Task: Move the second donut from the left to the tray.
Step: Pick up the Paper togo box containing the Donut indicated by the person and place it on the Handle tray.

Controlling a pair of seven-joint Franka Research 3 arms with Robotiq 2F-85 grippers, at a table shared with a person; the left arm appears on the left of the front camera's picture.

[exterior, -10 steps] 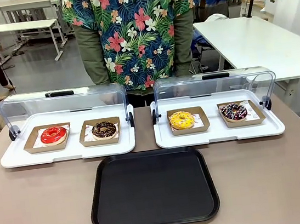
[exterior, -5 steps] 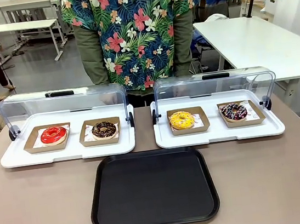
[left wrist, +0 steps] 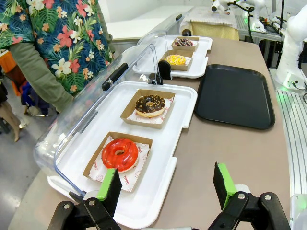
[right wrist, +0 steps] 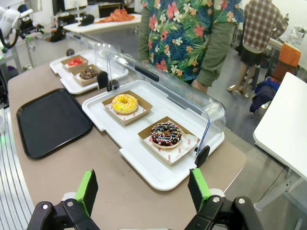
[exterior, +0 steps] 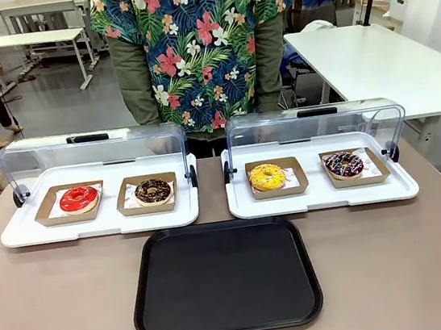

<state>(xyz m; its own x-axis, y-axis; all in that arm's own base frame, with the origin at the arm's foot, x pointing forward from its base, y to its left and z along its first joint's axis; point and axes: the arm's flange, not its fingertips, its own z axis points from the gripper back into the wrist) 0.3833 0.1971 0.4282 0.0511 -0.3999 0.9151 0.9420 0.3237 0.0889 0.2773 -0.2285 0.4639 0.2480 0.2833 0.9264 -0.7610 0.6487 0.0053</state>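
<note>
The chocolate-iced donut (exterior: 154, 191) with pale sprinkles sits in its brown cardboard holder on the left white display tray (exterior: 98, 224), second from the left; the left wrist view has the same donut (left wrist: 149, 105) beyond the red one. The black tray (exterior: 225, 278) lies flat at the table's front centre, with nothing on it, and appears as the black tray (left wrist: 235, 94) and black tray (right wrist: 50, 120) in the wrist views. My left gripper (left wrist: 165, 188) hangs open above the left end of the table. My right gripper (right wrist: 143, 189) is open over the right end.
A red-iced donut (exterior: 78, 198) sits left of the chocolate one. The right display tray (exterior: 322, 195) holds a yellow donut (exterior: 267, 177) and a dark streaked donut (exterior: 343, 165). Both clear lids (exterior: 93, 153) stand raised at the back. A person in a floral shirt (exterior: 197, 46) stands behind.
</note>
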